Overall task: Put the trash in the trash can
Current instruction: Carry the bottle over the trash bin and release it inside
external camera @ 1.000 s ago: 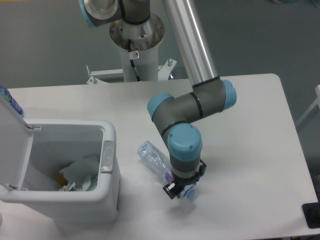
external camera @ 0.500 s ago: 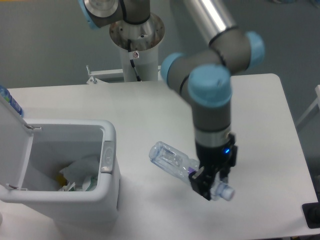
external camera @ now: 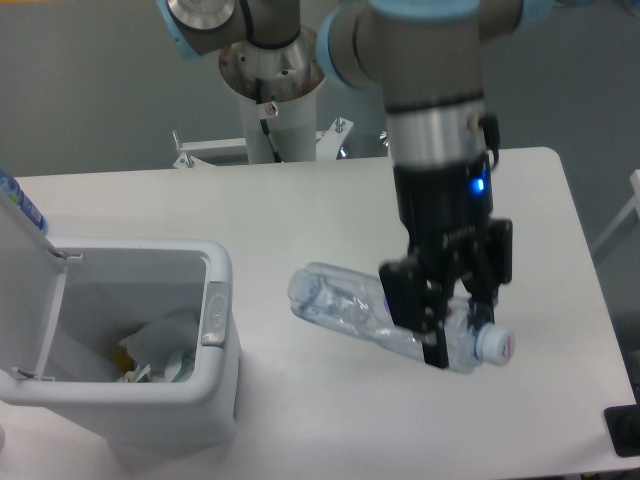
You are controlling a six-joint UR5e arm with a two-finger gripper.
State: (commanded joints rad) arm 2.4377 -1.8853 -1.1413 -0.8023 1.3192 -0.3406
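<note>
White counter: the gripper held its jaws pinched on the clear bottle near its capped end, the bottle lifted right of the open bin holding a crumpled wrapper.

A white table (blue-labelled item at its left edge).

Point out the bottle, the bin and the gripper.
bottle (external camera: 335, 300): fixed camera, clear body left of the grip.
bin (external camera: 215, 310): fixed camera, right rim at the grey latch.
gripper (external camera: 447, 318): fixed camera, between the fingertips, around the bottle.
</note>
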